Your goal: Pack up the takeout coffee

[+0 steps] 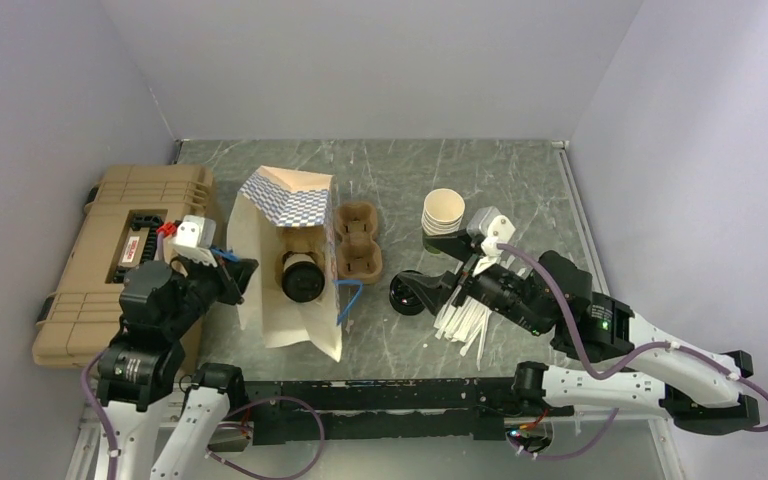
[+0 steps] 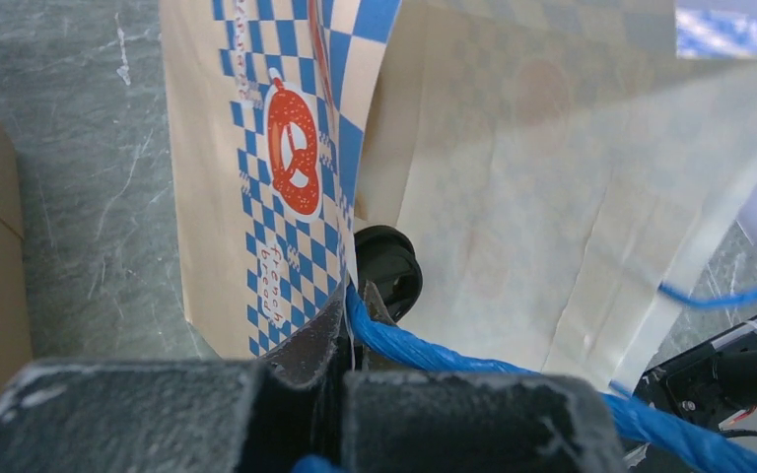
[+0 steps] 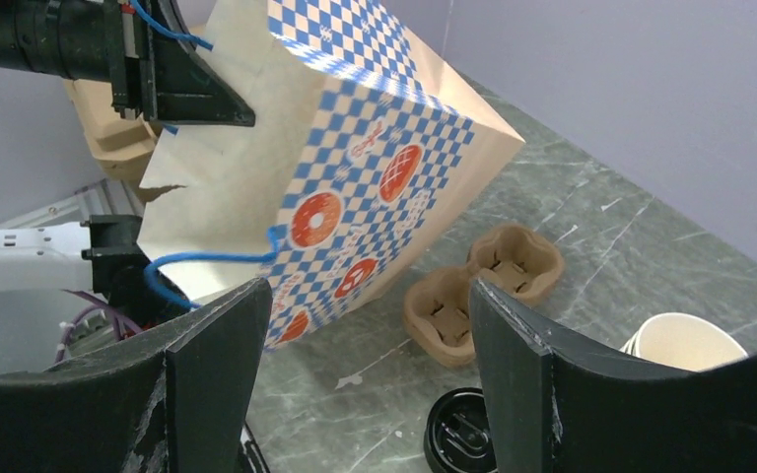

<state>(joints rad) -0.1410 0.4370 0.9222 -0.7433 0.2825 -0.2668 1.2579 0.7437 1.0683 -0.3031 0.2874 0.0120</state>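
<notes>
The takeout coffee (image 1: 301,277), a pale cup with a black lid, lies inside the open blue-checked paper bag (image 1: 290,215). In the left wrist view only its lid (image 2: 392,266) shows, past the bag's edge. My left gripper (image 1: 241,277) is shut on the bag's rim and blue handle (image 2: 424,350), holding the mouth open; it also shows in the left wrist view (image 2: 353,320). My right gripper (image 1: 457,290) is open and empty, to the right of the bag and above the loose lids; its jaws stand wide apart in the right wrist view (image 3: 365,365).
A brown pulp cup carrier (image 1: 357,243) lies just right of the bag. A stack of lidless cups (image 1: 443,215), loose black lids (image 1: 410,293) and white stirrers (image 1: 468,322) are near my right gripper. A tan case (image 1: 110,260) sits at the left.
</notes>
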